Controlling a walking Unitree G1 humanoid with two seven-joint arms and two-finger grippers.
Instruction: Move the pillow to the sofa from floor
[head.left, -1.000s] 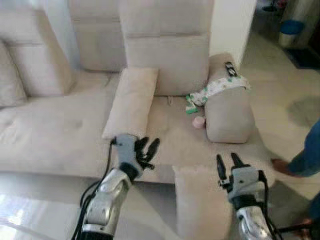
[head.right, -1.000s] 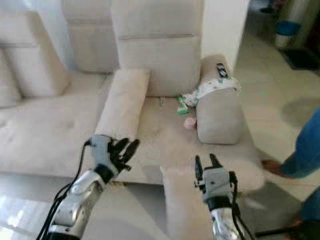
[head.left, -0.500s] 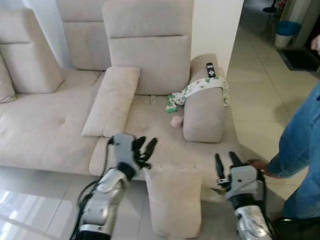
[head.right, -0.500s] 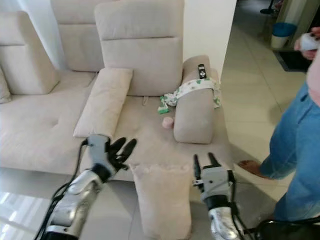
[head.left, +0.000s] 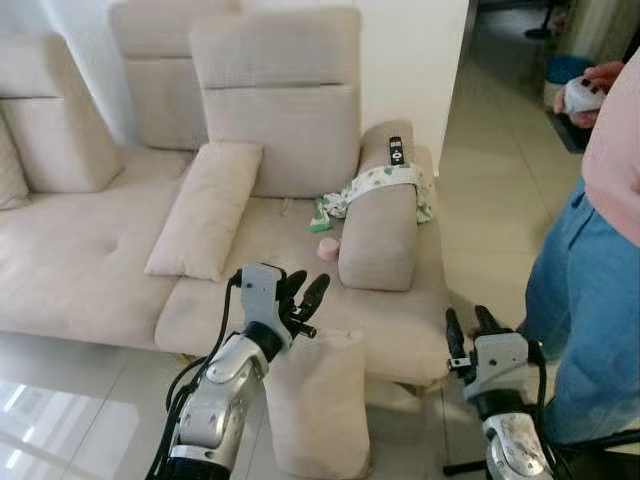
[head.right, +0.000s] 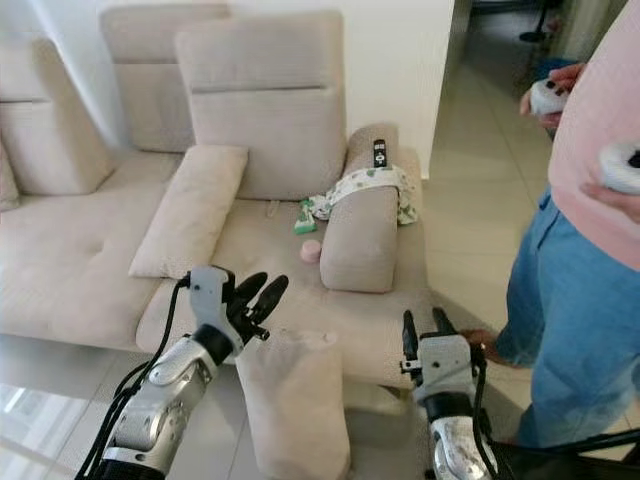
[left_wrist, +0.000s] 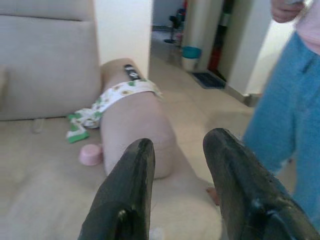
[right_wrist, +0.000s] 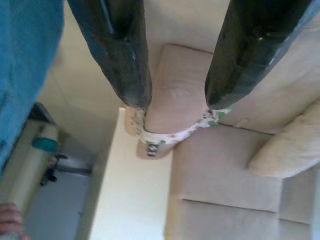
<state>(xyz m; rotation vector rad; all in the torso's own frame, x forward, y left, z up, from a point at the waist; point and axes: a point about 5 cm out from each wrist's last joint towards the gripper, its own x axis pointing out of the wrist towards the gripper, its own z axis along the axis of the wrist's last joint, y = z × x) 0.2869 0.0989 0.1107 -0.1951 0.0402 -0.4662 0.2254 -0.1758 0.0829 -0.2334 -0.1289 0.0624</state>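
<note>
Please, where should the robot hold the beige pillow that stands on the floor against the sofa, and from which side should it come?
Probably grip the top edge of the beige fabric pillow, coming from above. It stands upright on the floor, leaning on the front of the beige sofa, so its upper corners are free. The open left end effector is already beside the upper left corner; the open right end effector could take the other.

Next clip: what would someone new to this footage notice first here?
A beige pillow stands upright on the floor against the front edge of the sofa, with the left gripper open just above its top corner. The right gripper is raised, open and empty, beside a person in blue trousers at the sofa's right end. A remote lies on the armrest just behind a patterned cloth.
</note>
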